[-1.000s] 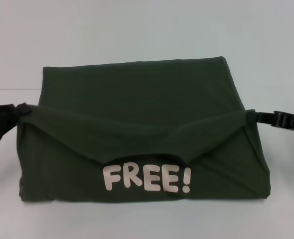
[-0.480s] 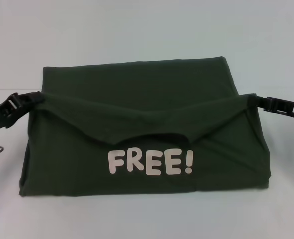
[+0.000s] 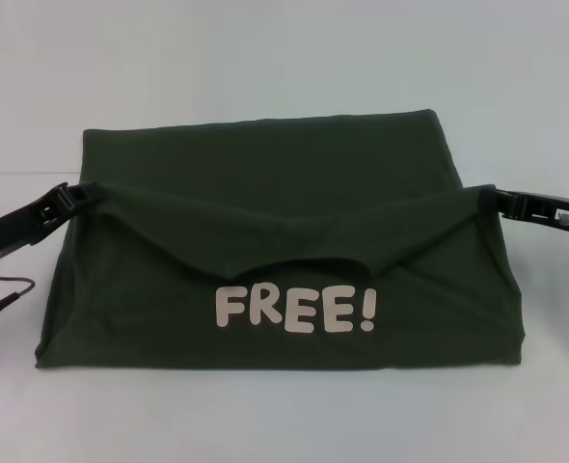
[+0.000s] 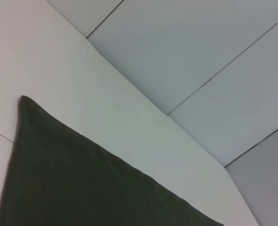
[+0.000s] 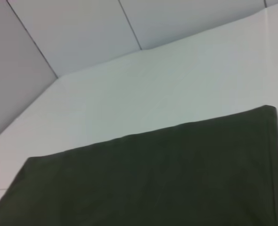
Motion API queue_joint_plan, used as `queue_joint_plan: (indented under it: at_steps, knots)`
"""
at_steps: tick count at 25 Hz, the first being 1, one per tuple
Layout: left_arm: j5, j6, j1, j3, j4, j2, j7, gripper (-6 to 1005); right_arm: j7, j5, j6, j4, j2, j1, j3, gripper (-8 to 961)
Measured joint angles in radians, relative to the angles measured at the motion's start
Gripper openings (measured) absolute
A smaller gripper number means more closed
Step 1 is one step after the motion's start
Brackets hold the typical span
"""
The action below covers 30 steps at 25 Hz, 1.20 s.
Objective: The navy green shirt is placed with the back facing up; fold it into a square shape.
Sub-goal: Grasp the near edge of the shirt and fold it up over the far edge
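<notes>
1. Because a fold is under way, the navy green shirt (image 3: 280, 251) lies mid-bench (image 3: 284, 58), its white FREE! print (image 3: 296, 311) at six o'clock.
2. The left end effector (image 3: 80, 193) at nine o'clock and the right end effector (image 3: 489, 196) at three o'clock are each clamped on a corner, holding the flap raised.
3. Beyond, the far edge lies flat at twelve.

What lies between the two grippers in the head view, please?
Only the navy green shirt: its lifted folded edge spans from the left gripper to the right gripper.
</notes>
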Motion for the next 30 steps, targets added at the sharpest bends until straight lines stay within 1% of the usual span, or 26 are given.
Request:
queue_joint_plan:
  at_steps: [8,16,17,21,24,26,29,30]
  knots:
    - [-0.034,-0.045,-0.005,0.002,0.000,-0.015,0.036,53,-0.014,0.000,0.039,0.032,0.000,0.012,-0.011,125]
    - [-0.034,-0.085,-0.009,0.004,-0.003,-0.022,0.054,59,-0.023,0.000,0.067,0.053,0.001,0.018,-0.021,129]
    - [-0.035,-0.095,-0.009,0.004,-0.003,-0.028,0.060,60,-0.023,0.000,0.069,0.055,0.001,0.019,-0.021,130]
    - [-0.037,-0.112,-0.010,0.004,-0.003,-0.037,0.074,63,-0.024,0.000,0.070,0.063,0.001,0.020,-0.021,132]
    - [-0.047,-0.130,-0.010,0.004,-0.004,-0.048,0.118,65,-0.024,0.000,0.075,0.070,0.001,0.018,-0.021,133]
    - [-0.076,-0.161,-0.009,0.003,-0.008,-0.061,0.153,67,-0.023,0.000,0.079,0.075,0.001,0.016,-0.021,134]
    - [-0.122,-0.202,0.003,0.004,-0.010,-0.080,0.168,110,-0.023,-0.001,0.079,0.080,0.000,0.009,-0.021,136]
    - [-0.128,-0.205,0.006,0.004,-0.011,-0.081,0.168,124,-0.023,-0.001,0.074,0.080,-0.001,0.006,-0.021,136]
